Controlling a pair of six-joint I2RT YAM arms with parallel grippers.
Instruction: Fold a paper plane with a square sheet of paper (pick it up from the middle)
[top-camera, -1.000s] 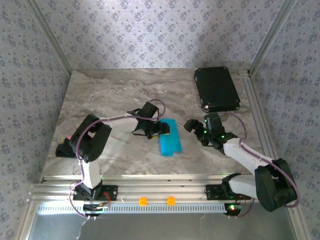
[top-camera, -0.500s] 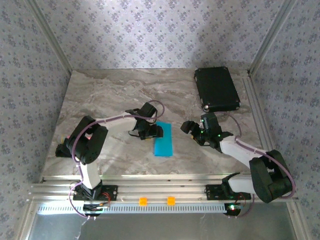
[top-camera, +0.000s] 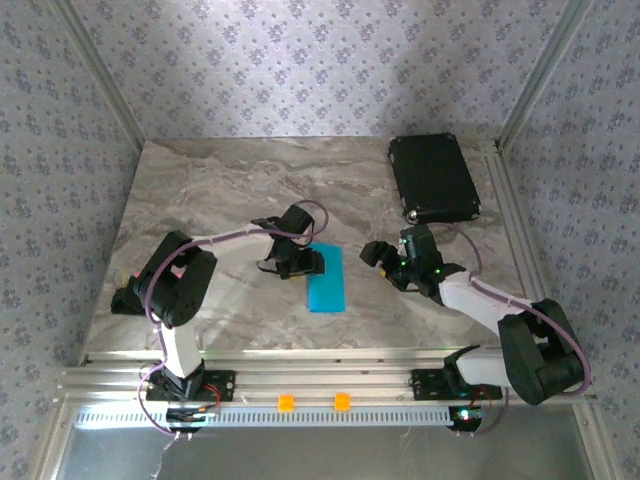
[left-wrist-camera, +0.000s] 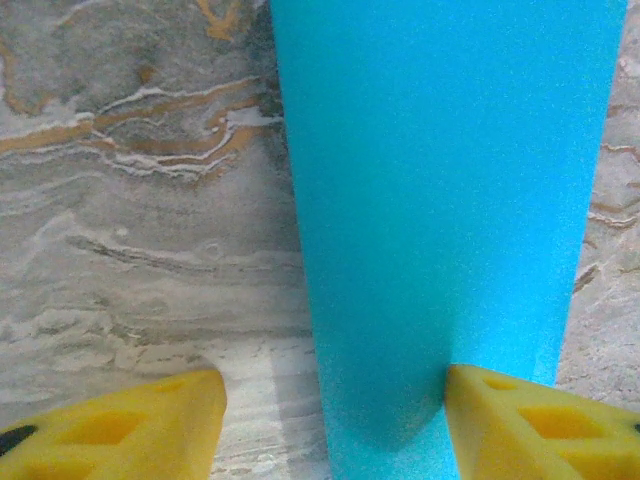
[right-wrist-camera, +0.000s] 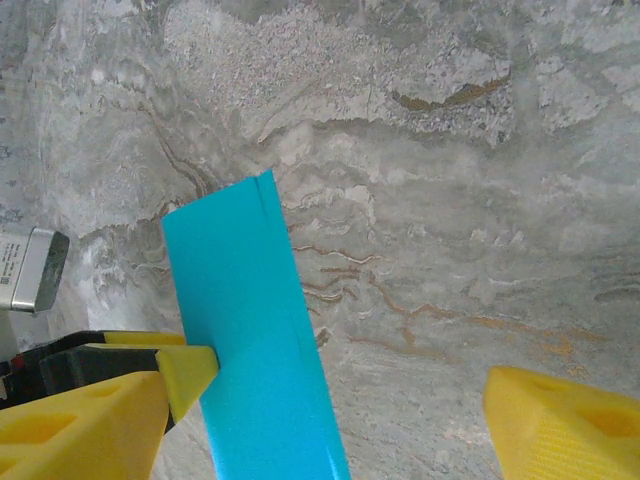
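Note:
The square sheet of paper (top-camera: 326, 280) lies flat on the marble table as a folded cyan strip; it has no paper plane outline. My left gripper (top-camera: 306, 263) stands open at the strip's left edge near its far end. In the left wrist view the paper (left-wrist-camera: 440, 200) runs between the yellow fingertips, and the right fingertip (left-wrist-camera: 520, 420) rests on it. My left gripper (left-wrist-camera: 335, 405) has its jaws wide apart. My right gripper (top-camera: 380, 253) hovers open to the right of the strip. Its wrist view shows the paper (right-wrist-camera: 250, 330) near its left finger (right-wrist-camera: 80, 425), the right gripper (right-wrist-camera: 330, 420) holding nothing.
A black rectangular case (top-camera: 433, 180) lies at the back right of the table (top-camera: 200, 190). Two small orange tabs (top-camera: 286, 402) sit on the front rail. Patterned walls close the table in on three sides.
The strip has slid a little left and turned straighter with the left gripper on it. My right gripper has moved left toward the strip and narrowed slightly.

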